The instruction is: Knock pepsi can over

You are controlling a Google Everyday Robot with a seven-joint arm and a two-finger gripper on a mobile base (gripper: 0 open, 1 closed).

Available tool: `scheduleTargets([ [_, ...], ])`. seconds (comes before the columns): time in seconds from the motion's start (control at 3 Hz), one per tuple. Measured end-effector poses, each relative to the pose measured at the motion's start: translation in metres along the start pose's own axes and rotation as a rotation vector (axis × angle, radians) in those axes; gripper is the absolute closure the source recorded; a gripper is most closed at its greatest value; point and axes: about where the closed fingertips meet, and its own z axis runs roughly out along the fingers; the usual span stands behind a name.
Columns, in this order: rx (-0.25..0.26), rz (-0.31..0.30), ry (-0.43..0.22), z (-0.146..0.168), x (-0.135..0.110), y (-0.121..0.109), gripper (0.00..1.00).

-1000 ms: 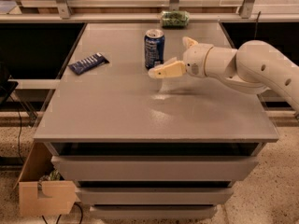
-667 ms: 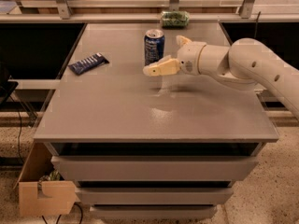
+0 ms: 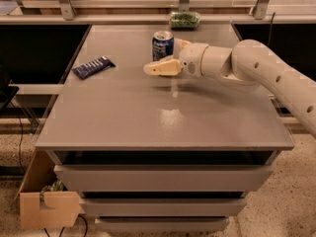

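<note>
At the far left, on the speckled floor beside the table's lower drawers, sits an open brown cardboard box (image 3: 47,209). Above it stands the broad grey rectangular table (image 3: 148,117), its matte top catching a pale glare near the middle. On the left part of the top lies a flat dark blue snack bar wrapper with white stripes (image 3: 93,66), turned at a slant and well apart from everything else.

Toward the back centre of the table stands the small dark blue metal pepsi can with a silver top rim (image 3: 163,44). It is upright, its opened top facing up. Behind it and slightly to the right, near the table's rear edge, rests a green drink can on its side, apart from the pepsi can.

The cream-coloured two-finger gripper (image 3: 163,58) reaches in from the right at the height of the can's lower half. Its fingers are spread. The near finger (image 3: 160,68) stretches leftward across the front of the can's base, its tip past the can's left side, while a bit of the other finger shows just to the right of the can, level with its upper body. The can stands in the gap between them. Whether either finger touches the can cannot be told.

Further right, the thick white jointed arm (image 3: 256,68) runs from the wrist off toward the right edge, hanging above the table's right side.
</note>
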Motion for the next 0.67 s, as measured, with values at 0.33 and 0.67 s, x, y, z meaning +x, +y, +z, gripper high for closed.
scheduleTargets([
  [0.33,-0.027,0.008,-0.023,0.0088,-0.0028,0.0019,0.38],
  [0.67,-0.049,0.011,-0.04,0.012,-0.0046,0.004,0.62],
])
